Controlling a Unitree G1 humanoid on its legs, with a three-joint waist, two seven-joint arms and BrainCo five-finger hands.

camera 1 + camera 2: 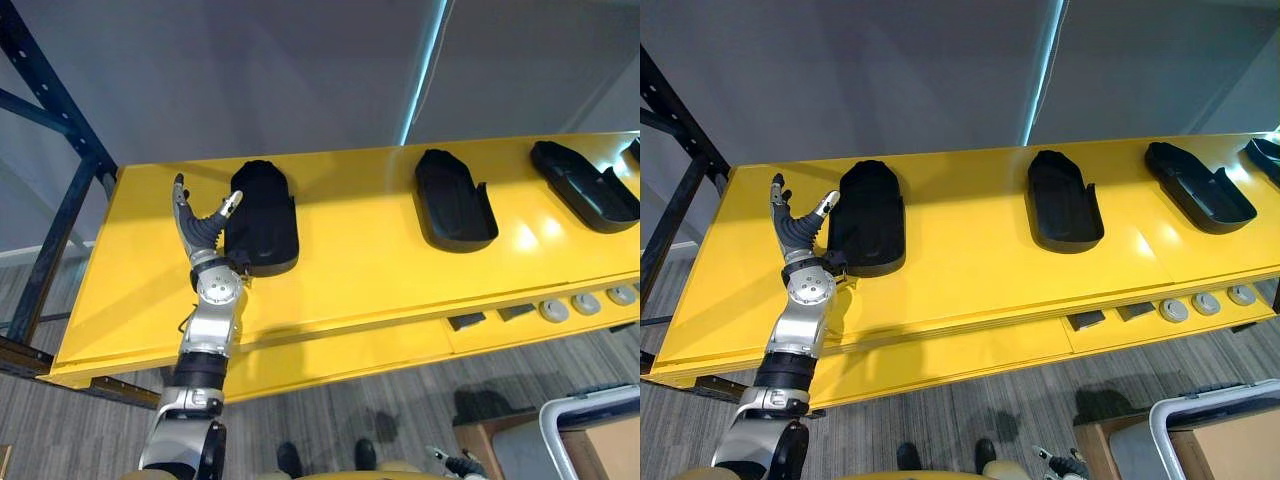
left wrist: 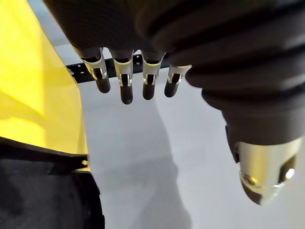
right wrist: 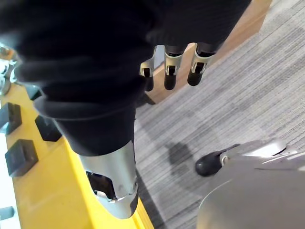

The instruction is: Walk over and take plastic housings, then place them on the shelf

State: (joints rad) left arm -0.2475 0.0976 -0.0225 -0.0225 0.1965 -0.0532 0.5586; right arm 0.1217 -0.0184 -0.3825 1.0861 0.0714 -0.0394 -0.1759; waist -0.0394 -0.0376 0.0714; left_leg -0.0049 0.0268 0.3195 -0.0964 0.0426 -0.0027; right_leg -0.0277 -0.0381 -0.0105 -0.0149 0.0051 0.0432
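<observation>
Four black plastic housings lie on the yellow shelf (image 1: 360,270): one at the left (image 1: 262,215), one in the middle (image 1: 455,200), one at the right (image 1: 585,185) and a fourth partly in view at the far right edge. My left hand (image 1: 200,232) is raised over the shelf just left of the left housing, open, fingers spread, its thumb tip at the housing's edge. The left wrist view shows its straight fingers (image 2: 126,81) with nothing in them and the housing's black edge (image 2: 43,191) beside them. My right hand (image 3: 167,67) hangs low above the carpet, open and holding nothing.
A dark blue rack upright (image 1: 50,100) stands at the shelf's left end, with a grey wall behind. Small black blocks (image 1: 465,321) and round silver discs (image 1: 585,303) line the shelf's lower ledge. A white-framed cardboard box (image 1: 590,435) sits on the floor at the lower right.
</observation>
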